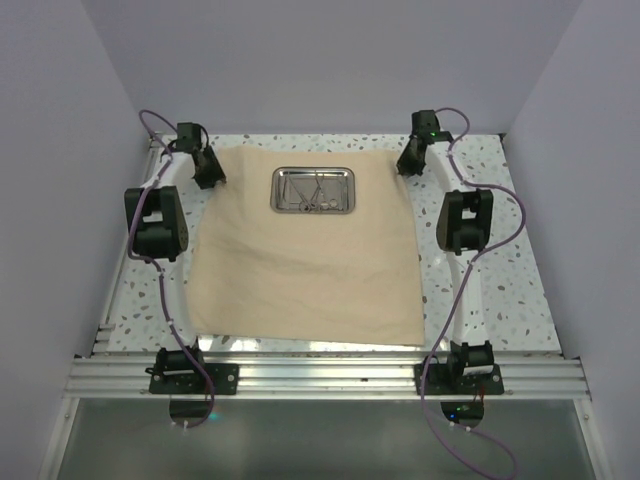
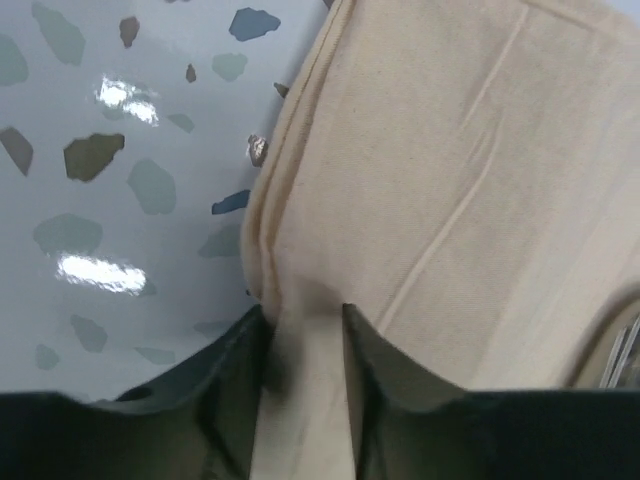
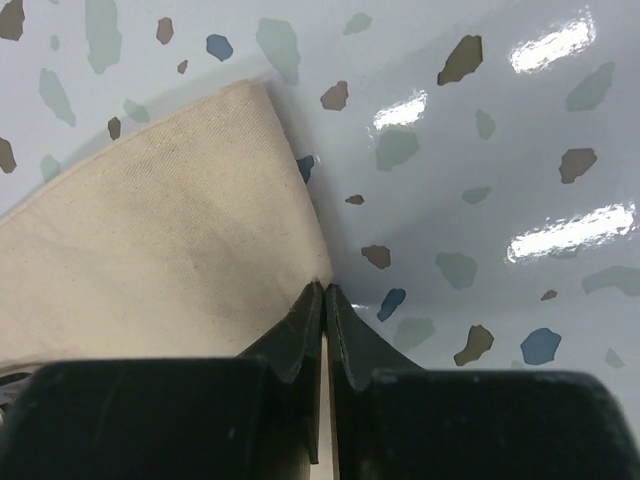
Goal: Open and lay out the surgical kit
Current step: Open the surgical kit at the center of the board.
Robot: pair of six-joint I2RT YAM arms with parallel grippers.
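Beige cloth wrap (image 1: 300, 270) lies mid-frame up top, steel tray (image 1: 313, 190) on its upper part; left wrist: left gripper (image 2: 305, 315) straddles the hem, grip unclear; right wrist: right gripper (image 3: 325, 290) pinches the edge shut, and it's limp, light stuff, probably best grabbed at corners.

The top view looks steeply down from the near edge, framing the whole tan rectangular cloth wrap (image 1: 300, 260) on the white speckled table (image 1: 530, 300); both wrist views look down from very close, sharing that frame's upper-left and upper-right wrap corners respectively.
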